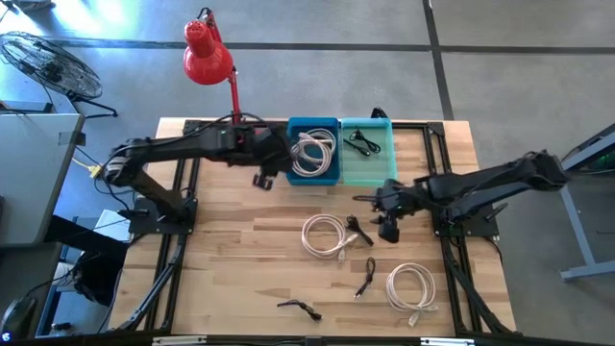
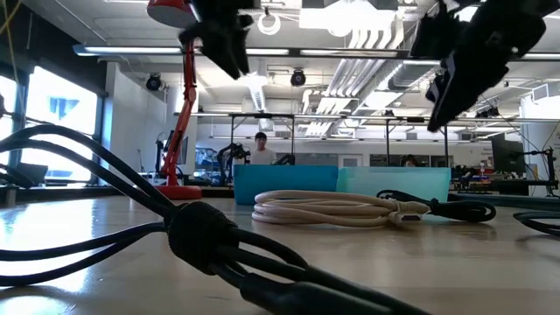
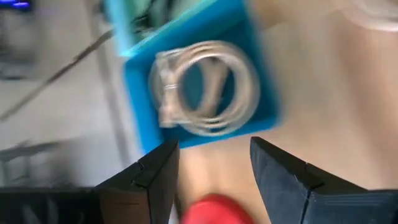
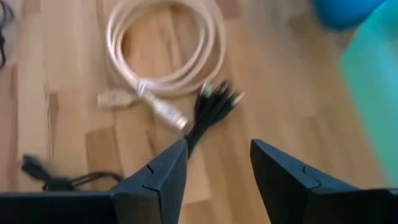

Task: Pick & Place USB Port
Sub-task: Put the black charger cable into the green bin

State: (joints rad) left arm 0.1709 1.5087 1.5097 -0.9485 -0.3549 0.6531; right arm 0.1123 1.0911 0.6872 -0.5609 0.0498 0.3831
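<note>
You have four white coiled cables: two in the blue bin (image 1: 314, 150) at the bench's far edge, one (image 1: 324, 234) mid-bench, one (image 1: 411, 286) toward the near right corner. Four thin black cables: one in the teal bin (image 1: 368, 149), one (image 1: 359, 230) beside the middle coil, two nearer the front edge. Your left pincer (image 1: 263, 180) hangs open and empty beside the blue bin; your right pincer (image 1: 388, 231) is open, empty, above the slatted wood bench (image 1: 240, 269).

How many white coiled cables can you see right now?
4. Two white coiled cables in the blue bin, one mid-table, one near the front right. One in the bin looks partly hidden.
</note>
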